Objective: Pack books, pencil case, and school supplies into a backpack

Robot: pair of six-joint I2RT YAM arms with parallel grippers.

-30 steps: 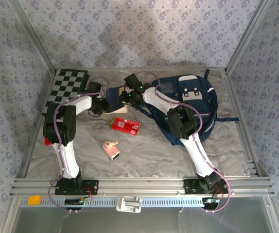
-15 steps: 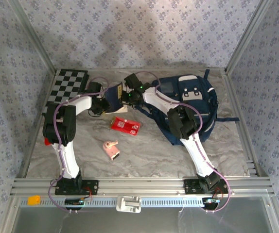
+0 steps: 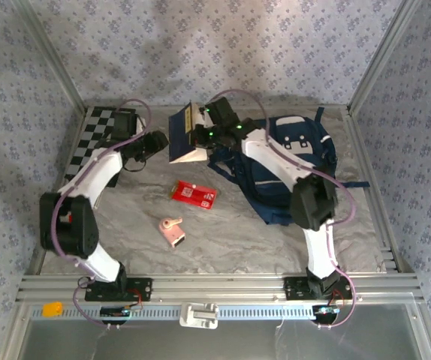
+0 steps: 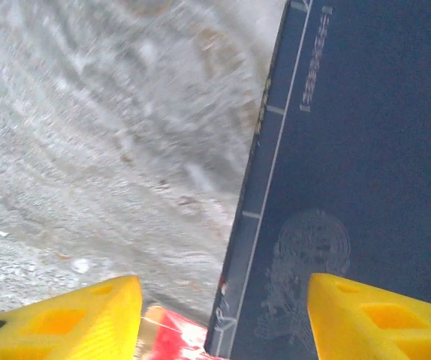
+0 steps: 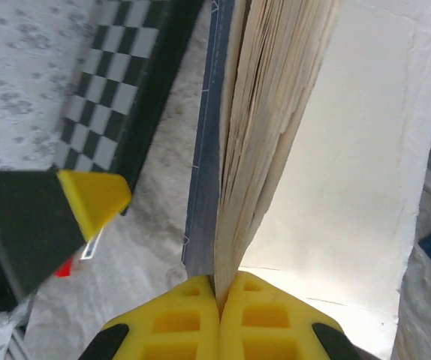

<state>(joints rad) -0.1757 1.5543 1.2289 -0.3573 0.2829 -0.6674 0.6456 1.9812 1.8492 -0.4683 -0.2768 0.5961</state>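
A navy book (image 3: pixel 182 132) with a yellow strip hangs tilted above the table, left of the navy backpack (image 3: pixel 294 161). My right gripper (image 3: pixel 200 138) is shut on its page edge (image 5: pixel 275 135), and the pages fan out from the yellow fingers (image 5: pixel 200 322). Just left of the book, my left gripper (image 3: pixel 158 141) stands open and holds nothing. In the left wrist view the book's cover (image 4: pixel 351 172) fills the right side between the open gripper's (image 4: pixel 223 322) fingers. The red pencil case (image 3: pixel 194 193) lies flat on the table, and the pink gadget (image 3: pixel 173 231) lies nearer the front.
A black-and-white checkered board (image 3: pixel 99 133) lies at the back left, partly under the left arm. Metal frame rails (image 3: pixel 366 161) bound the table's sides and front. The backpack's straps (image 3: pixel 351 184) trail toward the right rail.
The left gripper opened, let go of the book and drew back to the left. The right gripper shut on the book and lifted it up and toward the back.
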